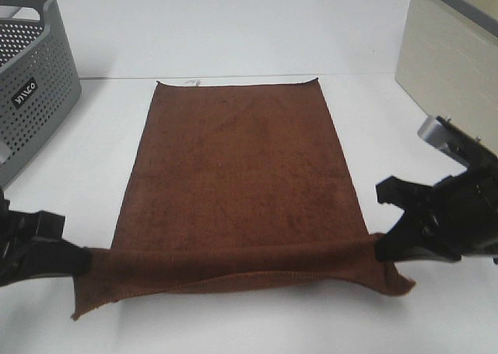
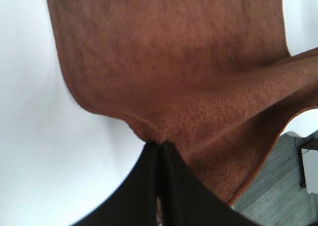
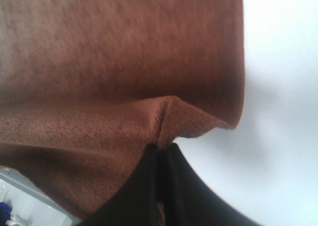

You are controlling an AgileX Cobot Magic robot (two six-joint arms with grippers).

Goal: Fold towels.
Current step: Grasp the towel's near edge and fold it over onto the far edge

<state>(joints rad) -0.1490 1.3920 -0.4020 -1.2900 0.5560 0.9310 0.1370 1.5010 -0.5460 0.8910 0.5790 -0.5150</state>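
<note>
A dark brown towel (image 1: 241, 175) lies lengthwise on the white table, with a small white tag (image 1: 191, 82) at its far short edge. Its near edge is raised off the table and hangs between the two arms. My left gripper (image 1: 81, 261) is shut on the towel's near left corner; the wrist view shows its black fingers (image 2: 144, 186) pinching the cloth (image 2: 174, 62). At the near right corner my right gripper (image 1: 381, 251) is shut on the fabric too, and its fingers (image 3: 184, 186) pinch a fold of towel (image 3: 119, 52).
A grey perforated basket (image 1: 31, 82) stands at the far left. A beige box (image 1: 451, 66) sits at the far right. White table (image 1: 233, 35) extends beyond the towel's far edge and on both sides.
</note>
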